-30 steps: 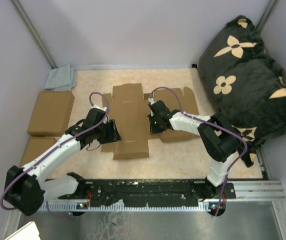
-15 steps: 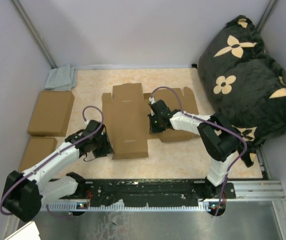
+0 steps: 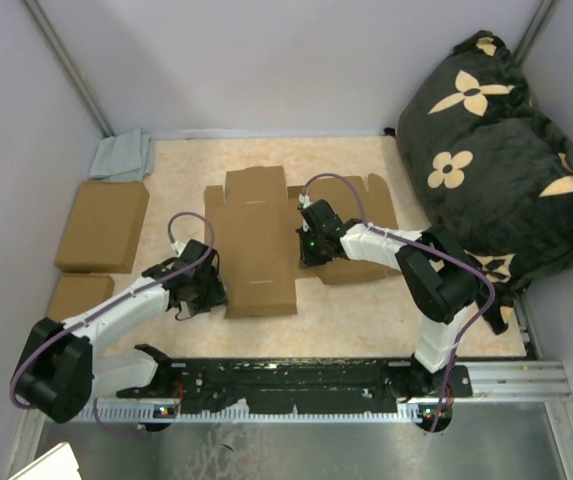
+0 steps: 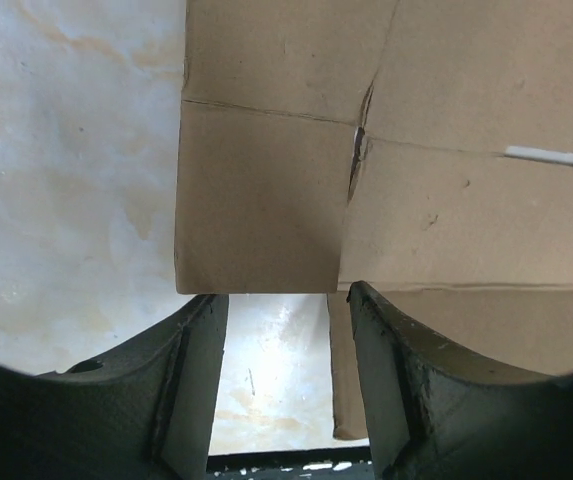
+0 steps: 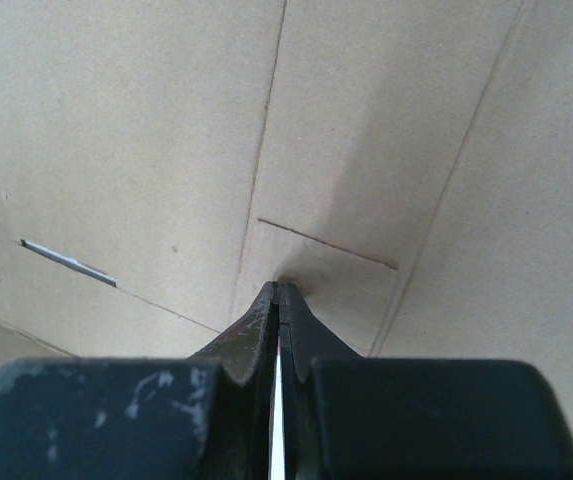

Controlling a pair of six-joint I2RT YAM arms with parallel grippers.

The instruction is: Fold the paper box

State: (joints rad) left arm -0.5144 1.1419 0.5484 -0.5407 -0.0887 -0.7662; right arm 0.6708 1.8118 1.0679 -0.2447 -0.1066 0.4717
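While the paper box [image 3: 259, 250] lay flat, my left pincer [image 4: 286, 310] gaped empty beside its flap [image 4: 256, 200], right pincer [image 5: 278, 290] closed atop it; every fold undone, I reckoned.

Plain brown paper box [image 3: 261, 250], black cushion [image 3: 511, 115] with tan flowers, mottled beige table [image 3: 366, 312].

The paper box [image 3: 259, 250] lies flat and unfolded on the beige table [image 3: 366, 320]; the left gripper [image 3: 209, 290] sits at its near-left edge, seemingly just beside the cardboard rather than on it; the right gripper [image 3: 308, 246] rests on the sheet, right of centre; two closed brown boxes [image 3: 103, 225] lie at the left, a grey cloth [image 3: 123, 156] behind them; a black flowered cushion [image 3: 496, 150] fills the far right.
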